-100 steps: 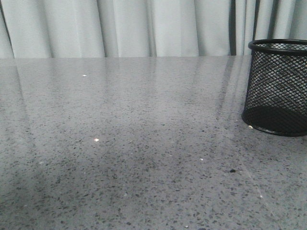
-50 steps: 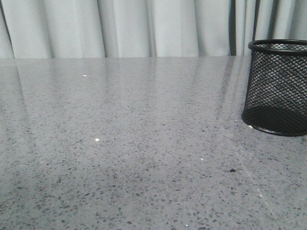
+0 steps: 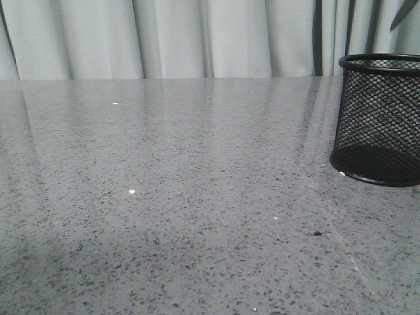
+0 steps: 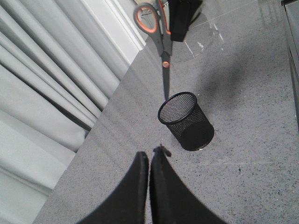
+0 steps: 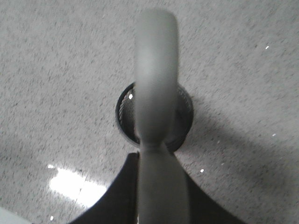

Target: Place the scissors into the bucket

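The scissors (image 4: 164,65) hang blades-down from my right gripper (image 5: 159,161), which is shut on their grey handle (image 5: 156,84). In the left wrist view their tip is right above the rim of the black mesh bucket (image 4: 187,123). The bucket (image 3: 380,118) stands upright at the table's right side in the front view, where a dark tip of the scissors (image 3: 401,16) shows above it. The right wrist view looks straight down on the bucket (image 5: 124,112), mostly hidden behind the handle. My left gripper (image 4: 149,156) hovers over the table short of the bucket, shut and empty.
The grey speckled table (image 3: 197,197) ends at a pale curtain (image 3: 197,39) behind. The table's far edge (image 4: 117,88) runs well behind the bucket. A dark frame (image 4: 292,56) borders the table on the other side.
A dark tip of the scissors has come into the front view at the top right, above the bucket. The bucket has stayed put.
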